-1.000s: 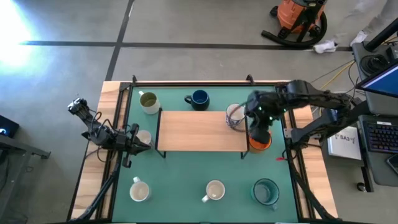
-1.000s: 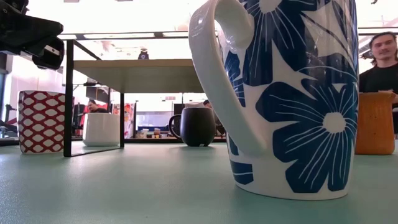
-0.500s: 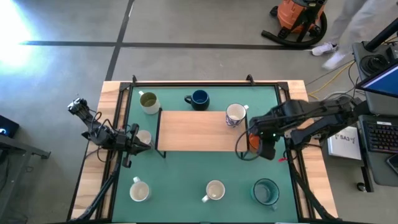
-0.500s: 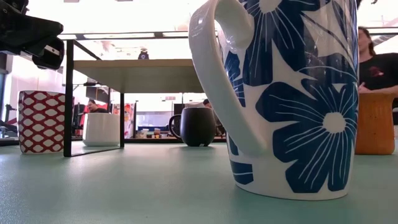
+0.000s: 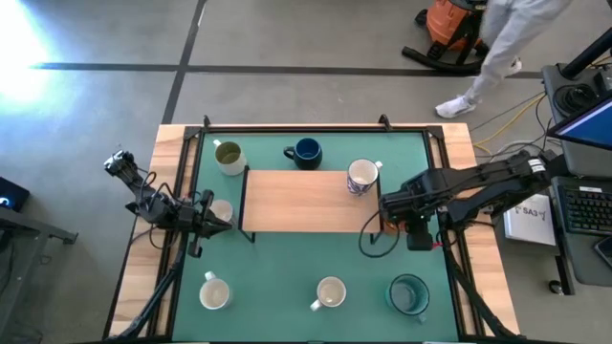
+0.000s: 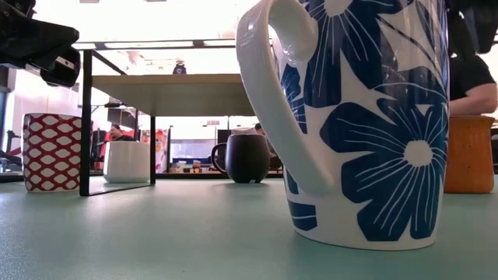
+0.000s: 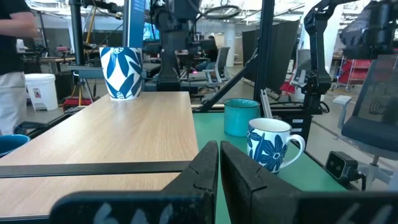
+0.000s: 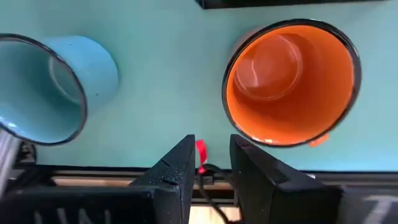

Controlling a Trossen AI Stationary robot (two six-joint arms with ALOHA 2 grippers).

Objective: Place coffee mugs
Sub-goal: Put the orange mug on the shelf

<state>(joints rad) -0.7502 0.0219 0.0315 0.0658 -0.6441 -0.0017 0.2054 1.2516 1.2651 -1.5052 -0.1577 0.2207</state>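
The orange mug [image 8: 291, 81] [image 5: 386, 221] stands upright on the green mat by the shelf's right leg. My right gripper [image 8: 212, 169] [image 5: 414, 230] hovers open, pointing down, just right of it near the table's right edge. The teal mug [image 8: 38, 87] [image 5: 408, 293] stands toward the near edge. A white mug with blue leaves [image 5: 361, 176] [image 7: 121, 72] stands on the wooden shelf's right end. My left gripper [image 7: 219, 167] [image 5: 205, 215] waits shut at the table's left side beside a red-patterned mug [image 6: 50, 152].
A navy mug [image 5: 306, 151] and an olive mug [image 5: 229, 156] stand behind the shelf [image 5: 306, 203]. Two white mugs [image 5: 213, 291] [image 5: 330, 292] stand near the front; one shows blue flowers [image 6: 366, 117]. A black rail frames the mat. A person walks beyond the far edge.
My right gripper has drawn away from the blue-leaf mug on the shelf, moving toward the table's near right, passing over the orange mug and ending beside it. The blue-leaf mug stays upright on the shelf. A person has walked past behind the table.
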